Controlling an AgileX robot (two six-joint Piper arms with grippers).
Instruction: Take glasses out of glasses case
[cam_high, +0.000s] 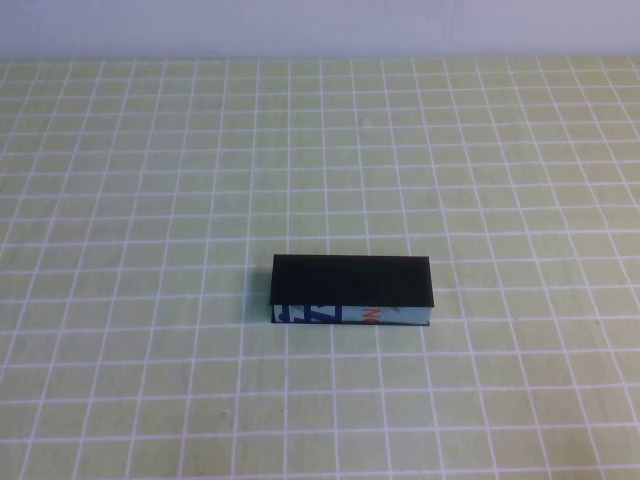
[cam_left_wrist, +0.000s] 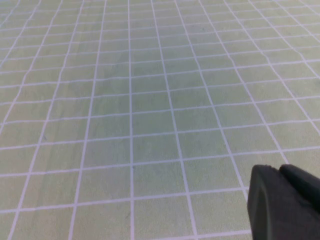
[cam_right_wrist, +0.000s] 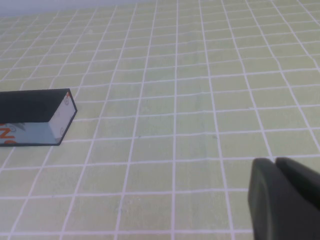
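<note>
The glasses case (cam_high: 352, 290) is a black rectangular box lying shut in the middle of the green gridded table, its pale blue printed side facing the near edge. One end of the glasses case (cam_right_wrist: 37, 117) also shows in the right wrist view. The glasses are hidden. My left gripper (cam_left_wrist: 281, 170) hangs over bare table, its two dark fingers pressed together with nothing between them. My right gripper (cam_right_wrist: 276, 161) is shut too and empty, well off to one side of the case's end. Neither arm appears in the high view.
A green mat with a white grid (cam_high: 150, 200) covers the whole table. A pale wall (cam_high: 320, 25) runs along the far edge. Only the case lies on the mat.
</note>
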